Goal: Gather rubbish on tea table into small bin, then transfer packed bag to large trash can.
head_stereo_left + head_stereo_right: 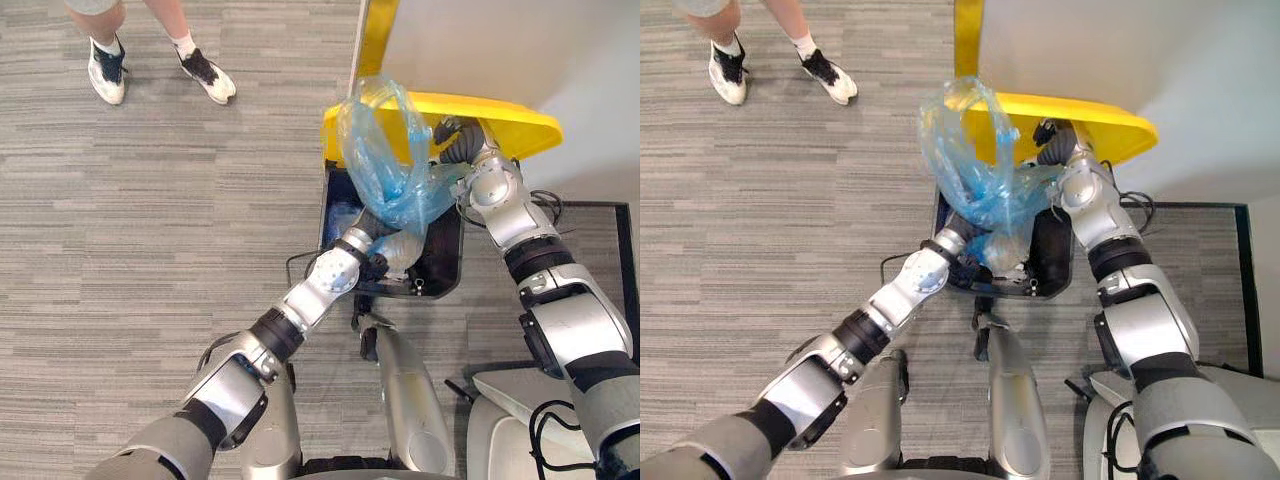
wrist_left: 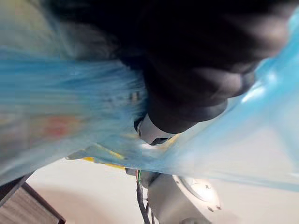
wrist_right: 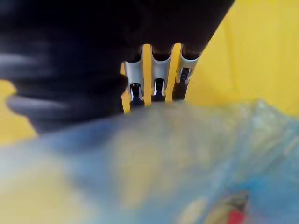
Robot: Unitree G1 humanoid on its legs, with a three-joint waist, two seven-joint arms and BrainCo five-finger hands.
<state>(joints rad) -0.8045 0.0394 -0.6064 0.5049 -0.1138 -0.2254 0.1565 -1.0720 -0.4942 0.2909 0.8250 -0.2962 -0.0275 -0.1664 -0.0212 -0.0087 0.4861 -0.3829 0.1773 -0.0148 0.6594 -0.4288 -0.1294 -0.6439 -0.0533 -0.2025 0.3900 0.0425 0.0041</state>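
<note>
Nearly done: blue bag (image 1: 385,150) poised over bin (image 1: 446,262), right hand (image 3: 159,70) flat against lid (image 1: 500,115), left hand's (image 1: 374,265) hold unclear, drop remaining.

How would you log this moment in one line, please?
blue bag: above open large trash can | yellow lid: raised | left hand: at bag bottom | right hand: beside bag, by lid

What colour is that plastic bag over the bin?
The bag is translucent light blue, clearest in the left eye view.
</note>
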